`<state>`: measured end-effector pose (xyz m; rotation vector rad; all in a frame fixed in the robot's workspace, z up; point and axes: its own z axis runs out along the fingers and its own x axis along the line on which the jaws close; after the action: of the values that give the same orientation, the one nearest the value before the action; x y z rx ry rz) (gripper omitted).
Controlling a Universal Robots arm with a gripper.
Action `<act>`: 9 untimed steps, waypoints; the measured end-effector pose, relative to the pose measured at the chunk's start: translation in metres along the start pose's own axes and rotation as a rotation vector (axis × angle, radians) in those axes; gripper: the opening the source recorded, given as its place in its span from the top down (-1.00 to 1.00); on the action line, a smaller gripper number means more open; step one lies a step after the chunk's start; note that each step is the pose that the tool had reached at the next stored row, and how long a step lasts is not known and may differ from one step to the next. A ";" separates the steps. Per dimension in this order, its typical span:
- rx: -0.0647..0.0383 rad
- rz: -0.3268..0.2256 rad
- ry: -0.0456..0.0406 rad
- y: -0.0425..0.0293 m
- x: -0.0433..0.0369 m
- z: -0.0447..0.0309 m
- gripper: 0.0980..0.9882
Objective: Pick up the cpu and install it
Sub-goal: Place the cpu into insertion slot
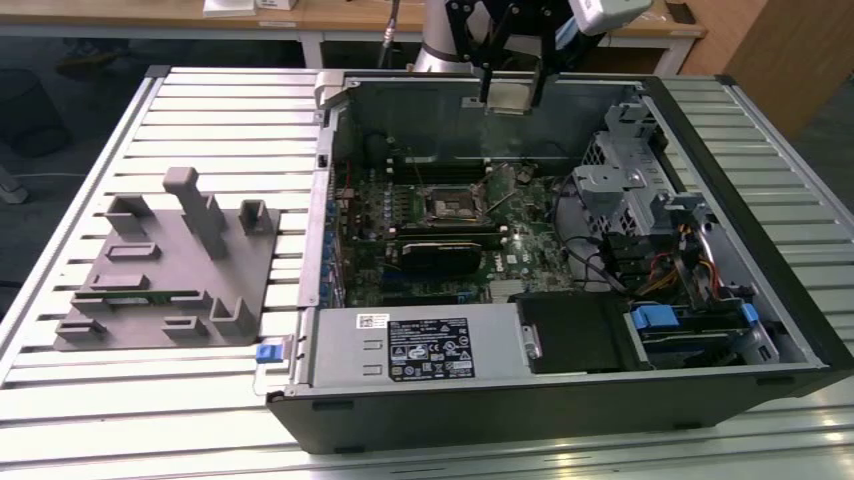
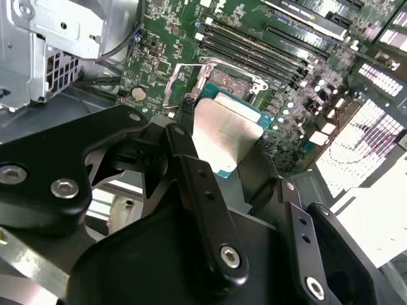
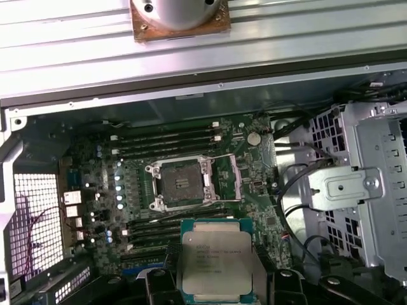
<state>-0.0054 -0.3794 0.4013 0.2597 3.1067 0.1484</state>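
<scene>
My gripper [image 1: 511, 98] hangs above the far wall of the open computer case [image 1: 747, 190], shut on the cpu [image 1: 511, 92]. The cpu is a small flat square chip held by two opposite edges. In both wrist views its pale metal top [image 3: 216, 260] shows between the black fingers [image 3: 159, 283]; its green edge [image 2: 238, 105] is seen in the second wrist view. The black cpu socket [image 1: 451, 206] lies on the motherboard [image 1: 527, 235] below and nearer the case's middle, its hollow middle bare and its metal frame [image 3: 180, 185] around it. Cpu and socket are well apart.
A grey plastic holder [image 1: 160, 270] lies on the slatted table at the exterior view's left. Inside the case are a metal drive cage [image 1: 641, 190] at the right, a power supply [image 1: 414, 345] at the front, memory slots [image 3: 165, 141] and cables [image 3: 299, 184] beside the socket.
</scene>
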 end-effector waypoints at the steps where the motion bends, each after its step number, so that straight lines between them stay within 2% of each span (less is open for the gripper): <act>1: 0.000 0.008 -0.0008 0.0000 0.0000 0.0001 0.04; 9: 0.001 0.078 -0.0076 -0.0001 0.0000 0.0005 0.04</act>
<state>-0.0054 -0.3794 0.4008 0.3807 3.0905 0.1468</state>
